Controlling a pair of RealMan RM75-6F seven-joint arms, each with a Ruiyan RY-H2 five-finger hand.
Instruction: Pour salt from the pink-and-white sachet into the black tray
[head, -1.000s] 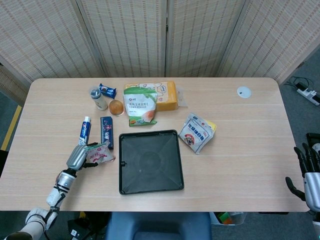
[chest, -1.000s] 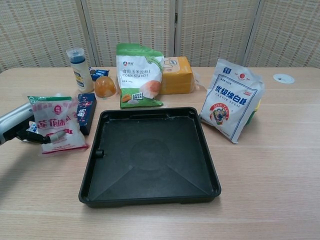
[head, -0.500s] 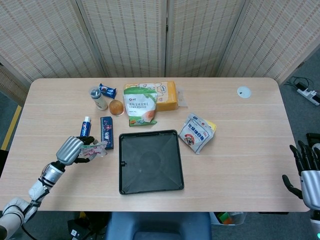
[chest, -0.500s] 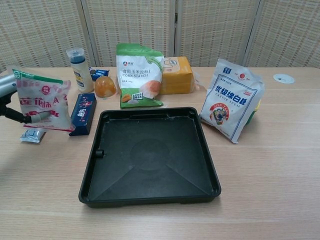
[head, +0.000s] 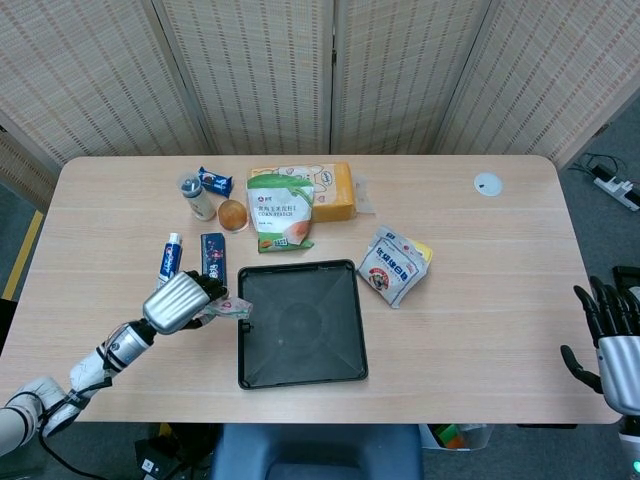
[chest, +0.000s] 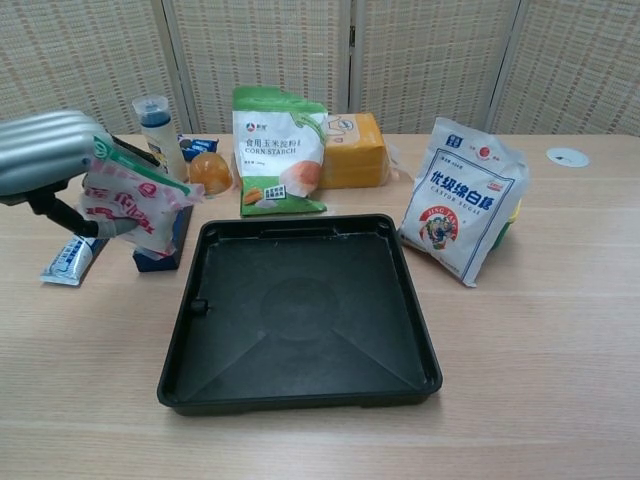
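My left hand (head: 180, 301) (chest: 48, 153) grips the pink-and-white sachet (chest: 130, 203) (head: 228, 307) and holds it tilted in the air, just left of the black tray (head: 300, 321) (chest: 300, 310). The sachet's green top edge sits under the fingers. The tray lies empty at the table's front centre. My right hand (head: 610, 345) hangs off the table's right edge, fingers apart, holding nothing; the chest view does not show it.
Behind the tray stand a green corn starch bag (chest: 277, 150), an orange box (chest: 350, 149), an orange jelly cup (chest: 208, 172) and a blue-capped bottle (chest: 159, 137). A white sugar bag (chest: 461, 197) leans at the right. A toothpaste tube (chest: 67, 262) and dark blue box (head: 213, 264) lie left.
My left hand has lifted the sachet off the table and carried it right, towards the tray's left edge, tilting it over. The toothpaste tube under it is now uncovered.
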